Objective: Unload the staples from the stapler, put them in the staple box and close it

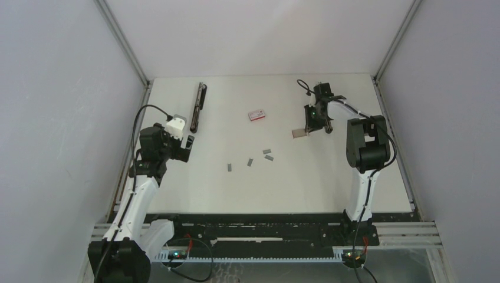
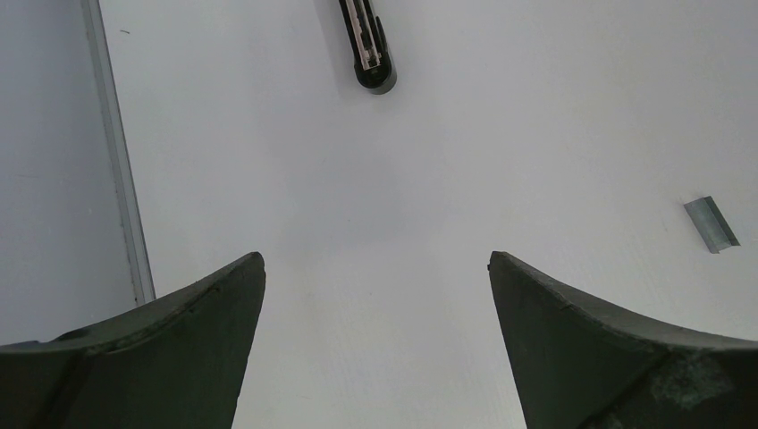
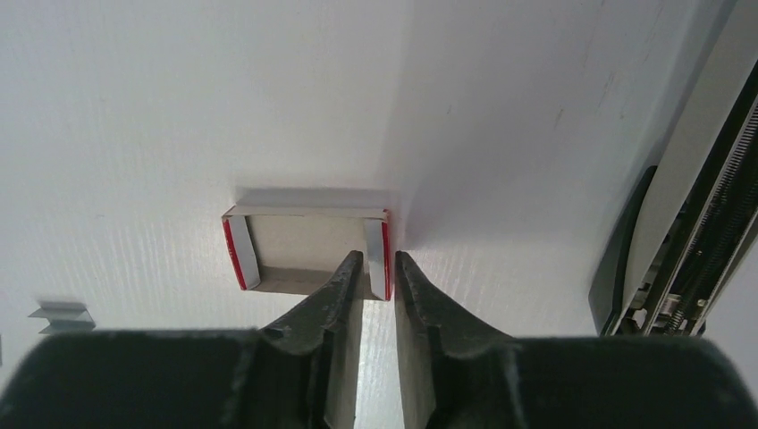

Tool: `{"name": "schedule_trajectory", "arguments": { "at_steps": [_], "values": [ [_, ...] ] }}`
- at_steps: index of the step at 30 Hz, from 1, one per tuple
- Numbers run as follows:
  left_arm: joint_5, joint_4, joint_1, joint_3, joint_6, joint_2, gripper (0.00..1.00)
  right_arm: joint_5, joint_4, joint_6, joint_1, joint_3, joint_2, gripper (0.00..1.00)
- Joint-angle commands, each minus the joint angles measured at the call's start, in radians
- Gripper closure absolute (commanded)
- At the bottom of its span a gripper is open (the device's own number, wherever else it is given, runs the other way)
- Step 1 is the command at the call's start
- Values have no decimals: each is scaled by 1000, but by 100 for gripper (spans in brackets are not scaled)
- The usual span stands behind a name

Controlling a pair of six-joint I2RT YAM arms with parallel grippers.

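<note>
Top external view: where do the staples lie from the grippers?

Loose on the table, between the two: right of the left gripper, left of the right gripper and nearer its base.

And the stapler?

Folded out flat, straight ahead of the left gripper, long axis running away from it. That gripper is far nearer; its jaws are spread wide, holding nothing.

The right one?

Nearly closed astride one wall of a cardboard tray; pinching it or clear of it, I cannot tell.

Anything unclear?

Whether any staples sit in the stapler's channel: too small to see.
</note>
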Motion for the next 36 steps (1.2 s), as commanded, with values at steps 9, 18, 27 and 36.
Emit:
{"name": "schedule_trajectory", "arguments": {
  "at_steps": [9, 18, 27, 36],
  "values": [
    [5, 36, 6, -6, 9, -5, 0, 84, 14, -97, 15, 21, -166, 58],
    [-11, 40, 5, -10, 16, 6, 0, 4, 47, -355, 128, 70, -230, 0],
    [55, 22, 34, -20, 54, -11, 0, -295, -148, -563, 202, 348, -56, 11],
    [254, -4, 124, -70, 93, -73, 0, -235, -250, -807, 329, 352, 51, 15]
  ]
}}
